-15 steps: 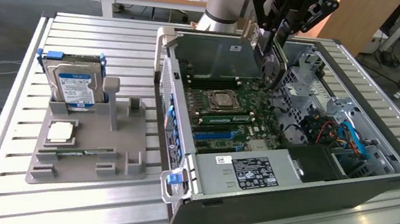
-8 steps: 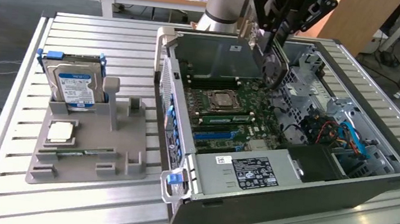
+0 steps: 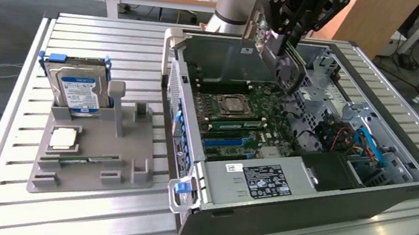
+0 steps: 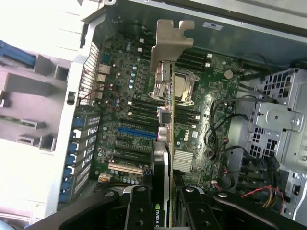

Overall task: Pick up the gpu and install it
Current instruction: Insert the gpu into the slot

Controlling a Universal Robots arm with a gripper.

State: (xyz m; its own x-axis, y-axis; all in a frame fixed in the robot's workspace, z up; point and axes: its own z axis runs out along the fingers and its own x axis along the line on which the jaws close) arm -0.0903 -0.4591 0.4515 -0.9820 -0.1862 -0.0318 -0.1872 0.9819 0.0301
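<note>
My gripper [image 3: 290,35] hangs over the open computer case [image 3: 390,191], shut on the gpu [image 3: 288,70]. The card is held on edge, a dark board with a black face, above the back part of the motherboard [image 3: 240,127]. In the wrist view the gpu [image 4: 165,143] runs edge-on away from the black fingers [image 4: 139,211], which clamp it from both sides. Its silvery metal bracket [image 4: 170,40] is at the far end, over the CPU socket [image 4: 180,88]. The card is clear of the board and not seated in any slot. The blue slot [image 4: 136,130] lies just beside its line.
On the exterior view's left, a grey fixture tray [image 3: 90,157] holds an upright silver hard drive [image 3: 80,91], a CPU chip [image 3: 63,138] and a RAM stick [image 3: 78,162]. Inside the case are a power supply [image 3: 261,180], cables [image 3: 349,139] and a drive cage [image 4: 276,120].
</note>
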